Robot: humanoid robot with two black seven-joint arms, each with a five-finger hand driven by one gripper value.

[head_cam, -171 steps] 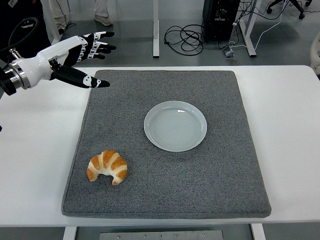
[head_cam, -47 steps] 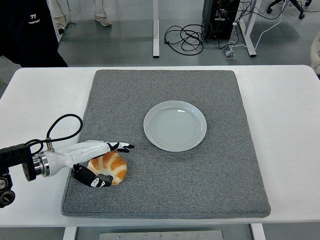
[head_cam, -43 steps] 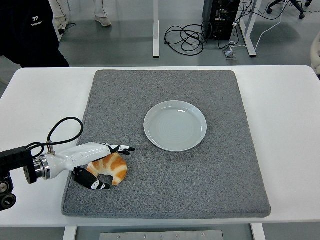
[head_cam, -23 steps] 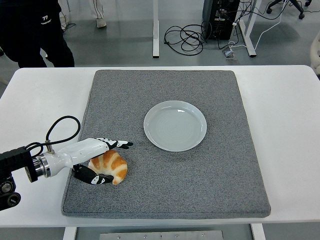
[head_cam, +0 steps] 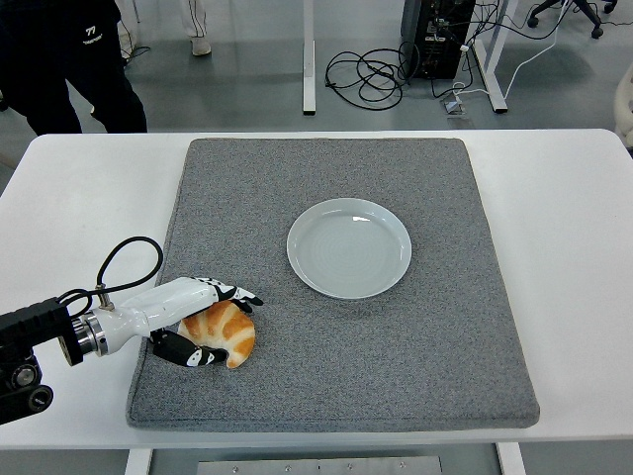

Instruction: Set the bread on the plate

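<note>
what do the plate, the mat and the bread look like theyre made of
The plate looks like glazed ceramic, though it could be hard plastic: pale grey-blue, smooth, with a soft sheen and faint rings. The mat seems to be a dense felt or carpet-like fabric: speckled grey, matte, nubby, with a thick edge. The bread is a croissant, baked pastry with a glossy golden-brown ridged crust.

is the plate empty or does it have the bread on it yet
Empty. The plate shows only its bare surface; the croissant lies on the grey mat, under the left hand.

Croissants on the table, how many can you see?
1. The croissant lies near the grey mat's front left corner, with the robot's left hand closing around it. The plate is empty.
</note>
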